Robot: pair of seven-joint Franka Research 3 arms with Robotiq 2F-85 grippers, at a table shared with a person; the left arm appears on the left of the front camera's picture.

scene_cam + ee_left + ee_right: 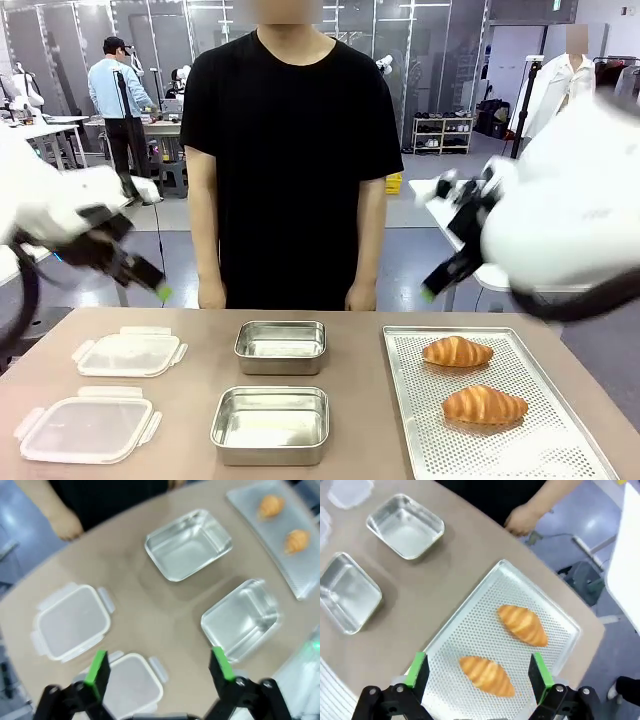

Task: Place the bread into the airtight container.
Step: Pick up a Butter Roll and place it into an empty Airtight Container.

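Two croissants lie on the tray (pixel 545 440) at the right of the table (pixel 355 445): the far croissant (pixel 457 351) and the near croissant (pixel 485 405), apart from each other, each lying crosswise. In the middle stand the far container (pixel 281 365) and the near container (pixel 270 452), both steel, empty and lidless. To their left lie a far lid (pixel 130 353) and a near lid (pixel 87 428). A person (pixel 290 150) stands at the far edge.

The right gripper (pixel 479 667) hangs high above the tray, jaws spread wide with nothing between them; in its wrist view the near croissant sits roughly under the gap. The left gripper (pixel 160 666) hangs over the left part of the table, also spread and empty.

The bread looks light, soft and flaky: a firm squeeze would likely crush it, and the crust may shed. It seems best taken across the thick middle, pads on the long flanks, closed gently. The tapered ends would probably tear or let it swing. The near container lies closest for the drop.
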